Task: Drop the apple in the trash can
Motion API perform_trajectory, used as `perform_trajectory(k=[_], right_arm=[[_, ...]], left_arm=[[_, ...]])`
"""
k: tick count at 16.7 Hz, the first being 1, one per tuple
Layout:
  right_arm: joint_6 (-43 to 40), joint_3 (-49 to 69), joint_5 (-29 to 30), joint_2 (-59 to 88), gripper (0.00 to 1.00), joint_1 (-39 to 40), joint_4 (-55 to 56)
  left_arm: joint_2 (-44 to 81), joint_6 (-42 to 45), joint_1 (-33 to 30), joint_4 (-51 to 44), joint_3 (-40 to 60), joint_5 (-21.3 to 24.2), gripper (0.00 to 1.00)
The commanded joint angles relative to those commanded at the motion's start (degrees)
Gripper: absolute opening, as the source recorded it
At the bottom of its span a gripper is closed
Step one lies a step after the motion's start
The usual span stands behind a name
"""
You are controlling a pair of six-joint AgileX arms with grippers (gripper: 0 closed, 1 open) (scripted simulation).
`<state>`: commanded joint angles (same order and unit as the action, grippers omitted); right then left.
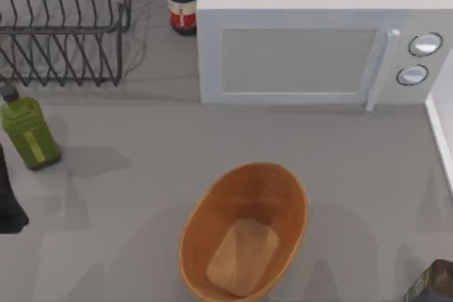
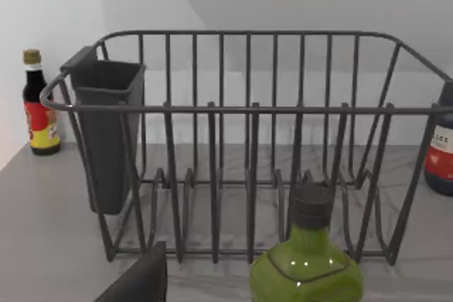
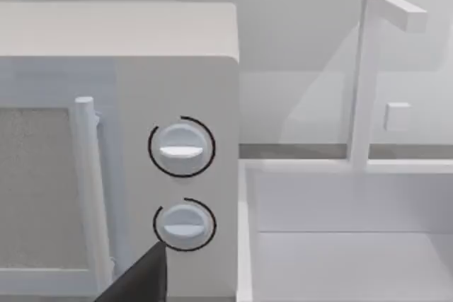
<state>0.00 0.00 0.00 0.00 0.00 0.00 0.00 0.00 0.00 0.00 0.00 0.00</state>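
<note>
Top view had the trash can (image 1: 244, 231) sitting empty at lower centre of the table (image 1: 127, 196), no apple anywhere to see, only the left arm showing, at the edge, gripper state impossible to tell, so finding the fruit came first.

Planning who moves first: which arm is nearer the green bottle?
Left. The left arm sits at the table's left edge just below the green bottle; the right arm is out of the top view.
</note>
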Motion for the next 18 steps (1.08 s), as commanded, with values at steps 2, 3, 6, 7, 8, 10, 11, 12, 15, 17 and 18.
perform_trajectory(k=[2,3,6,7,8,10,11,12,15,17,18], right_arm=[[0.0,0.0,0.0,0.0,1.0,0.0,0.0],[0.0,0.0,0.0,0.0,1.0,0.0,0.0],[0.0,0.0,0.0,0.0,1.0,0.0,0.0],[0.0,0.0,0.0,0.0,1.0,0.0,0.0],[0.0,0.0,0.0,0.0,1.0,0.0,0.0],[0.0,0.0,0.0,0.0,1.0,0.0,0.0],[0.0,0.0,0.0,0.0,1.0,0.0,0.0],[0.0,0.0,0.0,0.0,1.0,0.0,0.0],[0.0,0.0,0.0,0.0,1.0,0.0,0.0],[0.0,0.0,0.0,0.0,1.0,0.0,0.0],[0.0,0.0,0.0,0.0,1.0,0.0,0.0]], left_arm=[[0.0,0.0,0.0,0.0,0.0,0.0,1.0],[0.56,0.2,0.15,-0.5,0.26,0.02,1.0],[5.87,1.99,1.28,-5.02,3.5,0.35,1.0],[8.83,2.9,1.79,-7.38,5.5,0.54,1.0],[12.36,3.84,2.34,-9.99,7.94,0.77,1.0],[21.06,5.71,3.51,-15.38,13.83,1.36,1.0],[26.17,6.66,4.09,-17.72,17.38,1.68,1.0],[31.73,7.61,4.65,-19.82,21.41,2.0,1.0],[47.35,11.28,6.21,-25.61,32.79,2.22,1.0],[55.62,14.42,7.26,-28.97,38.12,1.54,1.0],[59.44,15.94,7.72,-30.72,40.33,1.09,1.0]])
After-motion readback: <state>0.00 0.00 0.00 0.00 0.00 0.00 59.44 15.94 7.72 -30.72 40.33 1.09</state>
